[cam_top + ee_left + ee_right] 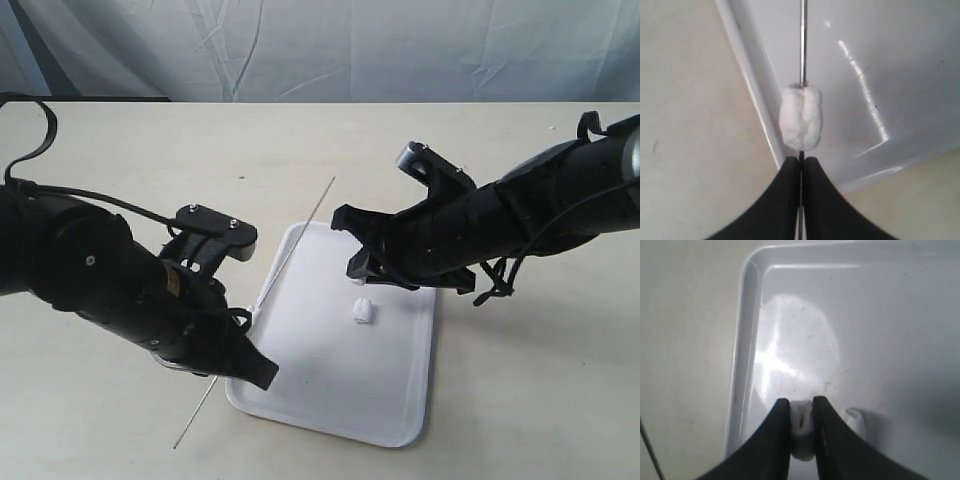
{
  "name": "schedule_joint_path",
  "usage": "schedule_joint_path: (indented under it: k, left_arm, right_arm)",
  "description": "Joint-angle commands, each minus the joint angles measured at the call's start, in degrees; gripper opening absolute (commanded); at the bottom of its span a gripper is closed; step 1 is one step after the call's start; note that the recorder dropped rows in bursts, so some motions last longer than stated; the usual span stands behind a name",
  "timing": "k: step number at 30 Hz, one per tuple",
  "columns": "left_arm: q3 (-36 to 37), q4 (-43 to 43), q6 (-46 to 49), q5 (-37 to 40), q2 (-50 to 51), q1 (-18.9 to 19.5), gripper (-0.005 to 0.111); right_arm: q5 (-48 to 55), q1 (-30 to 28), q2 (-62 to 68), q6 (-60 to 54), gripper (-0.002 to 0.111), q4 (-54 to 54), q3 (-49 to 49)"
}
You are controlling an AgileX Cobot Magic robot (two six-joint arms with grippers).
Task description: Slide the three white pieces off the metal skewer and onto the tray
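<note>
Three white pieces are counted: one on the skewer (run 7-to-1 o'clock, clamped by left claw), one pinched by right claw, one on tray.

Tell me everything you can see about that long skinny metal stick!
The thin, straight grey metal skewer looks smooth. The left hand is pinched shut on it, holding it slanted over the rim of the glossy white rectangular tray. One small white marshmallow-like piece sits threaded on it, just ahead of that hand. Both ends stick out bare: one past the tray's far corner, the other behind the hand.
</note>
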Motion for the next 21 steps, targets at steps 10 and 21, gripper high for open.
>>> schedule_joint_path:
  k: [10, 21]
  left_arm:
    - [-1.74, 0.12, -0.81, -0.77, -0.38, 0.47, 0.0]
    - [-1.74, 0.53, 0.49, -0.05, -0.38, 4.12, 0.0]
  right_arm:
    - [3.83, 0.17, 0.11, -0.31, 0.047, 0.01, -0.18]
    - [8.3, 0.17, -1.83, -0.31, 0.053, 0.14, -0.29]
